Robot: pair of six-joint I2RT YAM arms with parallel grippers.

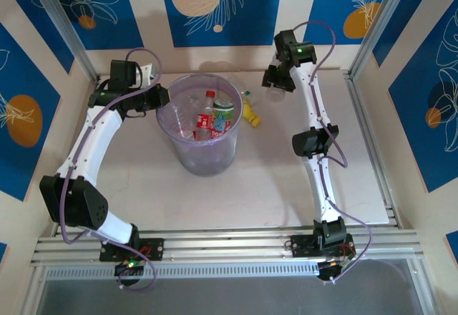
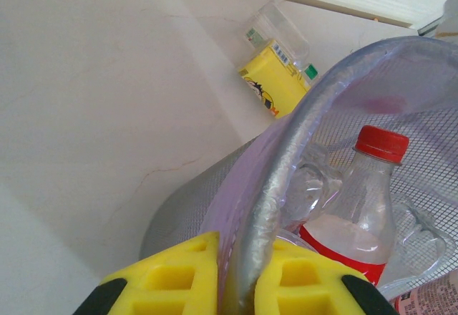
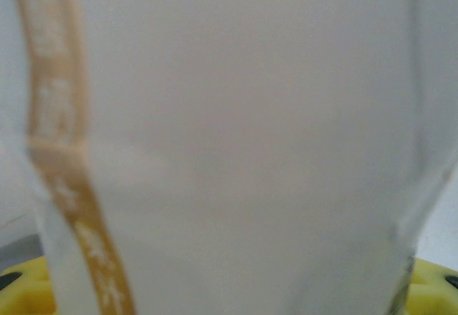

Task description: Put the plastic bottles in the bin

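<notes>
I see the bin [image 1: 207, 159] in the middle of the surface [image 1: 286, 200], with a red-capped bottle [image 1: 207, 111] and a green-labelled bottle [image 1: 225, 107] inside it. My left claw [image 2: 240, 279] is closed on the bin's left rim, clamping it from inside and outside. Just beside the bin, at its far right, the yellow bottle [image 1: 250, 112] lies on the surface. Farthest, my right claw [image 1: 275, 84] grips the white bottle [image 3: 236, 150].

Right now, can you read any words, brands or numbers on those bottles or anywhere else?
No text reads clearly.
Red-labelled bottle in the bin: white lettering, too small.
Yellow bottle: barcode and print, too small.
White bottle in the right wrist view: orange stripe's marks, blurred.
</notes>
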